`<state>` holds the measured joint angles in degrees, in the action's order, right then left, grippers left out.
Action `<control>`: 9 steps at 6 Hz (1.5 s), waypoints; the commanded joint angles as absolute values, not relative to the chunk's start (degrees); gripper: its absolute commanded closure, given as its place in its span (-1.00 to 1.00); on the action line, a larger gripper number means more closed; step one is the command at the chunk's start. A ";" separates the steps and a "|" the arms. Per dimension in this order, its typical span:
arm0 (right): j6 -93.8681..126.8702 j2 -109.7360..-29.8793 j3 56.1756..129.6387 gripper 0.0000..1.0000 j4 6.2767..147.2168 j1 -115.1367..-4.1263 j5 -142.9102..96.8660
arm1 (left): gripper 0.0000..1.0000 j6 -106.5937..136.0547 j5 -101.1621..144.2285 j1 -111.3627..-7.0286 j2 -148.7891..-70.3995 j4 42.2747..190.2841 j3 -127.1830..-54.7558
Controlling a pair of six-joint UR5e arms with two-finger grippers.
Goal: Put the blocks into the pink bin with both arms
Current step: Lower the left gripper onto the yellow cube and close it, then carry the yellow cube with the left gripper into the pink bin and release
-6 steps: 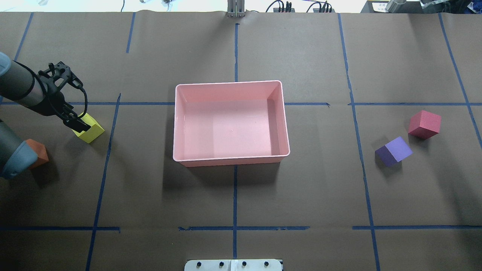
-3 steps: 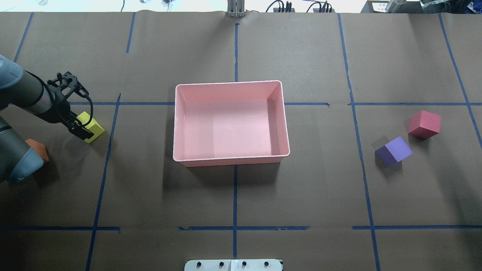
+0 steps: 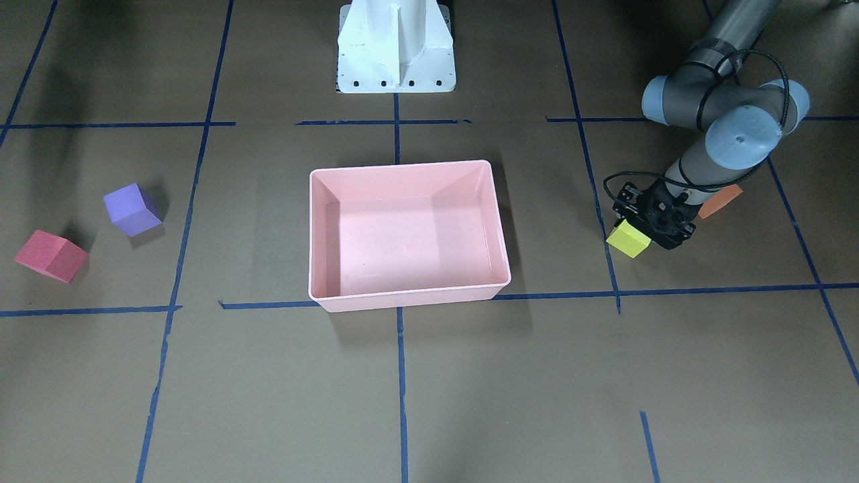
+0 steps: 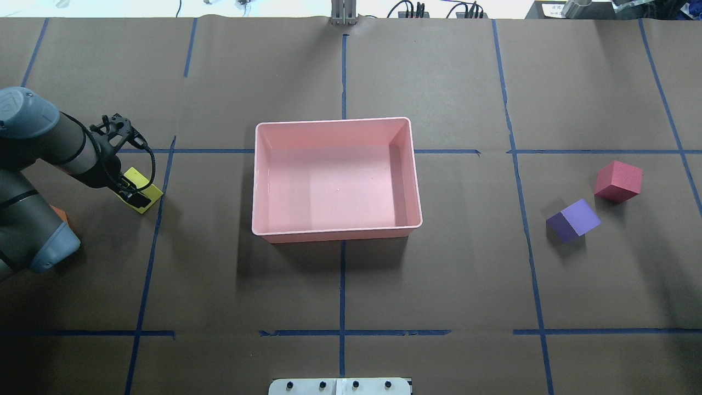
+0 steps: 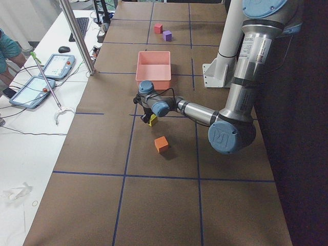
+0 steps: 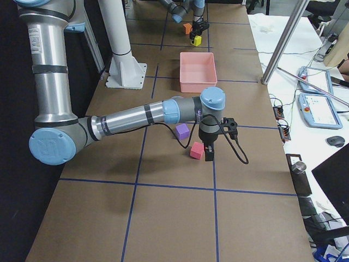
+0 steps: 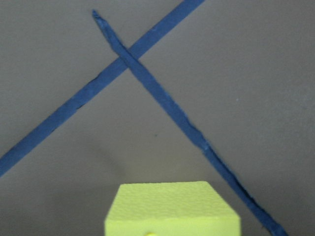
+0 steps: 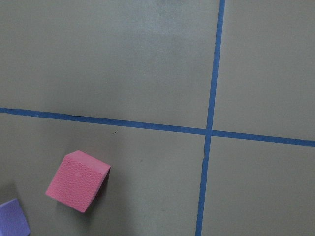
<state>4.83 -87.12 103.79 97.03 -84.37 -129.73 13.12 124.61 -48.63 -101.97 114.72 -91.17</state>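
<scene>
The pink bin (image 4: 334, 122) stands mid-table with nothing in it; it also shows in the front view (image 3: 402, 302). My left gripper (image 4: 136, 195) is closing on the yellow block (image 4: 147, 186), low over the table left of the bin. The block also shows in the front view (image 3: 629, 239) and fills the bottom of the left wrist view (image 7: 172, 209). The orange block (image 3: 719, 200) lies behind that arm, mostly hidden. The red block (image 4: 618, 181) and purple block (image 4: 574, 220) lie to the bin's right. My right gripper (image 6: 209, 154) shows only in the exterior right view, beside the red block (image 6: 195, 152); I cannot tell its state.
The white pedestal (image 3: 396, 47) stands at the robot's side of the table. Blue tape lines cross the brown paper. A metal pole (image 5: 77, 36) and tablets (image 5: 54, 65) stand on the operators' side.
My left gripper has moved right toward the bin, and the yellow block has shifted with it. The left elbow now covers more of the orange block.
</scene>
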 commanded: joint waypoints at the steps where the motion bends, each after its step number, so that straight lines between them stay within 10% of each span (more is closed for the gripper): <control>1: 4.83 -87.10 103.80 -1.00 97.03 -84.38 -129.73 | 0.91 16.06 124.63 -52.09 -102.13 106.34 -99.51; 3: 4.83 -87.10 103.80 -1.00 97.03 -84.38 -130.95 | 0.86 44.40 121.58 -50.81 -109.62 95.22 -110.38; 6: 4.83 -87.10 103.62 -1.00 97.03 -84.29 -130.96 | 0.76 69.74 111.98 -36.75 -132.03 86.58 -100.34; 7: 4.83 -86.75 103.62 -1.00 97.03 -84.29 -131.65 | 0.41 71.61 110.84 -36.56 -138.62 86.57 -92.45; 8: 4.83 -86.31 103.54 -1.00 97.03 -83.68 -132.36 | -0.99 71.63 110.74 -36.56 -140.52 86.66 -89.33; 9: 4.92 -85.09 103.80 -1.00 96.94 -81.24 -132.45 | -1.00 70.41 111.09 -36.82 -139.14 86.49 -91.30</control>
<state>4.86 -86.06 103.63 97.01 -83.06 -132.18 71.00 110.98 -36.71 -139.08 86.61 -91.26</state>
